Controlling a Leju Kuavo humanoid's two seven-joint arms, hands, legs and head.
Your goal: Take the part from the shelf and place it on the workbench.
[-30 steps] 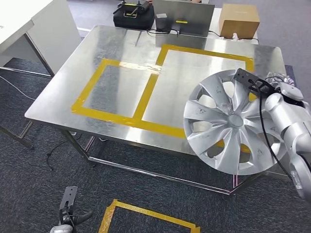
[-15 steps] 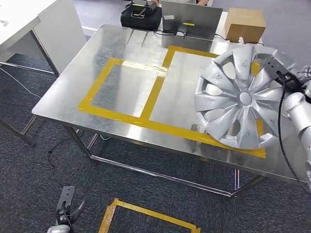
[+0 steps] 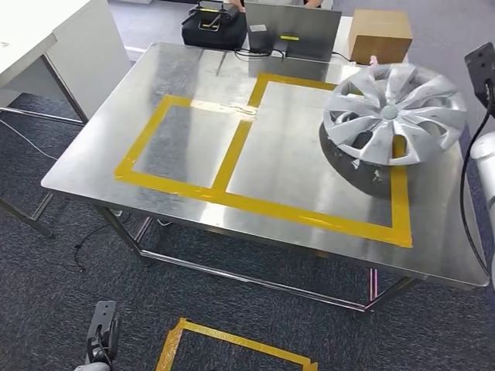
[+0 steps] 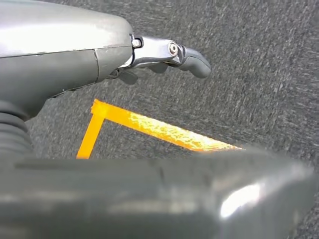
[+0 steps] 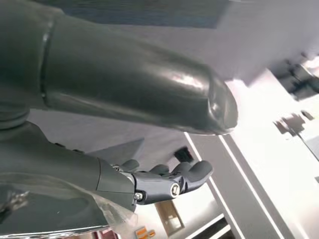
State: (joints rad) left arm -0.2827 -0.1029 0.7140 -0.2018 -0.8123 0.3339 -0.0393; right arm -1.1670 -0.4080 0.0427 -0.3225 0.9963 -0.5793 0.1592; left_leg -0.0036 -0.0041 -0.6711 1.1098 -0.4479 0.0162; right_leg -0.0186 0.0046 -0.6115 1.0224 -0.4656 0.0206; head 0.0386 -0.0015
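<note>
In the right wrist view the right hand (image 5: 124, 149) shows a thick grey thumb above and darker fingers (image 5: 177, 181) below, lightly curled with a gap between them; a sliver of shiny silver rim sits at the picture's lower left edge against the base of the hand, but whether the fingers grip it cannot be told. In the head view the hubcap (image 3: 395, 113), a silver spoked wheel cover, sits tilted over the far right corner of the workbench (image 3: 192, 147), its near edge low over the metal and its dark shadow beneath, inside the larger yellow tape rectangle (image 3: 327, 216); the right arm's wrist reaches in at the right edge beside it. The left hand (image 4: 112, 59) hangs over dark carpet, its fingers (image 4: 188, 57) extended and holding nothing, above a floor tape outline (image 4: 150, 127). Beyond the bench stand a cardboard box (image 3: 379, 35) and a black case (image 3: 213, 27).
</note>
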